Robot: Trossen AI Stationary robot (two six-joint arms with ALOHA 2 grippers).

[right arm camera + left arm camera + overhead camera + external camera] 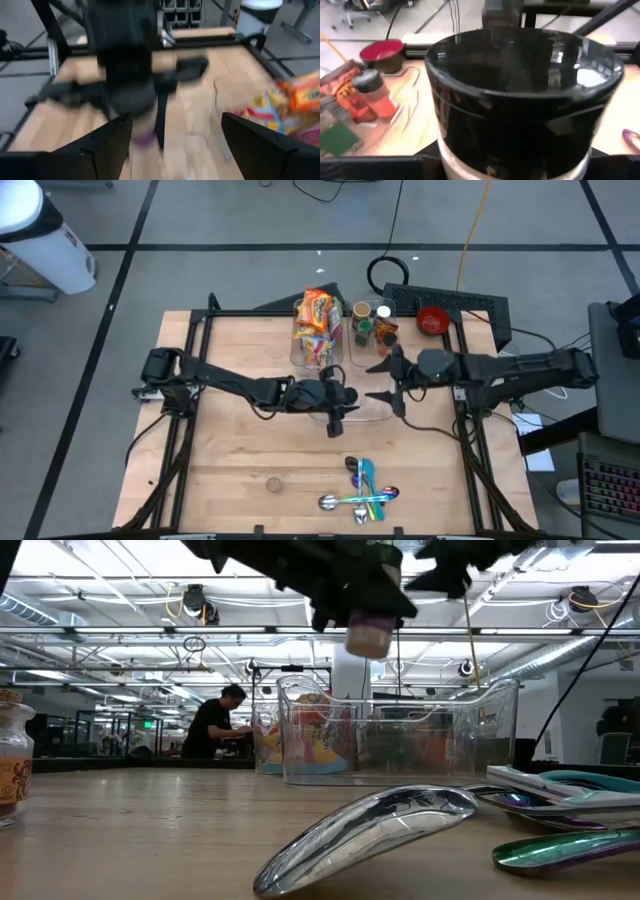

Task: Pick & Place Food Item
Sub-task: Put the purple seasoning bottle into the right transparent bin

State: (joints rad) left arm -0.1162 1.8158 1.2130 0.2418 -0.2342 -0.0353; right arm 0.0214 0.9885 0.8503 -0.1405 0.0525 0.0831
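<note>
Jar (520,100), dark-lidded and pale-bodied, sits clamped in the left end effector (335,402), held aloft over the clear bin (400,740) at mid-worktop (240,470), apparently so it can be lowered inside. The right end effector (393,388) hovers just beside it with fingers spread wide and nothing between them, likely ready for a handover. Snack packets (318,320) stand in another clear container at the back, spice bottles (372,325) and a red bowl (432,320) alongside. Spoons (360,492) lie near the front edge.
</note>
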